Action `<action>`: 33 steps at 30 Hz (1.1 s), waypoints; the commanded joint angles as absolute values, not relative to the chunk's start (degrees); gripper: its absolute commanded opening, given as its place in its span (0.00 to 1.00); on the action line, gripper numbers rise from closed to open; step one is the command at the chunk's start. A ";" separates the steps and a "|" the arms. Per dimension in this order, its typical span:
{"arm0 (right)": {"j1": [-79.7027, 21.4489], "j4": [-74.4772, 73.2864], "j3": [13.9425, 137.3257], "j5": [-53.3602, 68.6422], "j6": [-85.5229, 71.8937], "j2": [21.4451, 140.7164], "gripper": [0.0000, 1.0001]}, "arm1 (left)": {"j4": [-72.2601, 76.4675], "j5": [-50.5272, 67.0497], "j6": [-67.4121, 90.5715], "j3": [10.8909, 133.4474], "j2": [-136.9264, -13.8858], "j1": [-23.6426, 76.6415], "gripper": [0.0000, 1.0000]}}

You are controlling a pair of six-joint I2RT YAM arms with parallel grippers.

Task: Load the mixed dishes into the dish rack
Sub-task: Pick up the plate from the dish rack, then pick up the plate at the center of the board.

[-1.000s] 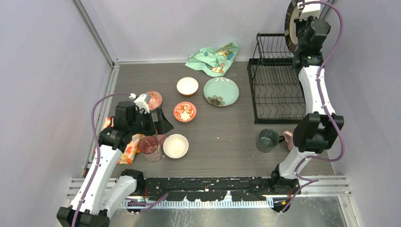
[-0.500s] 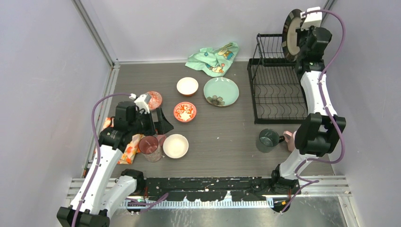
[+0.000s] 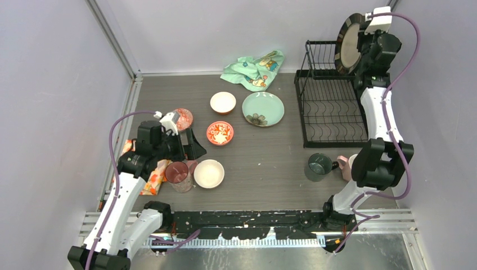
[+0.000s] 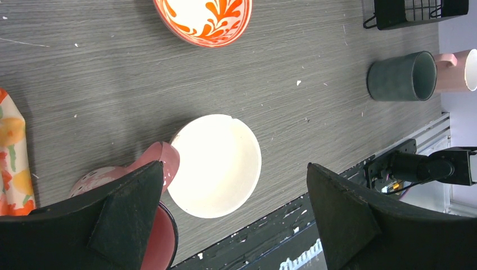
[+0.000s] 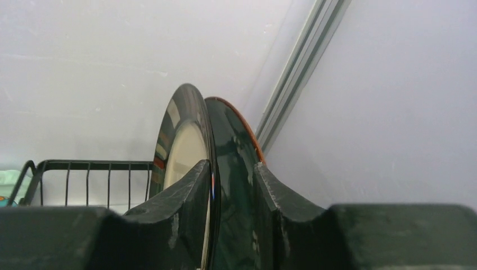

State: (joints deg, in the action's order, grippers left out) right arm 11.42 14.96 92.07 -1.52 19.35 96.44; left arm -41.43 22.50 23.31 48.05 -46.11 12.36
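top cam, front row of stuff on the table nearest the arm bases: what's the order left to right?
orange floral cloth → reddish cup → white bowl → dark green cup → pink cup, partly behind the right arm.

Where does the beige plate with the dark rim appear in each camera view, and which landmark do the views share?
Top external: upper right, the beige plate stands on edge at the dish rack's far end.
Left wrist: not in it.
Right wrist: centre, seen edge-on, with a dark plate beside it.
Shared landmark: the dish rack, in all three views.
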 commanded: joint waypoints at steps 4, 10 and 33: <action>11.96 21.84 93.62 -0.91 16.66 88.30 0.41 | -40.44 22.31 22.50 48.08 -45.02 12.53 1.00; 11.95 16.61 94.81 -1.10 10.55 86.13 0.56 | -40.41 22.11 22.59 47.99 -45.09 12.57 1.00; -2.52 -15.28 68.94 -2.84 -32.55 59.82 0.56 | -40.62 20.68 23.12 47.91 -43.73 12.57 1.00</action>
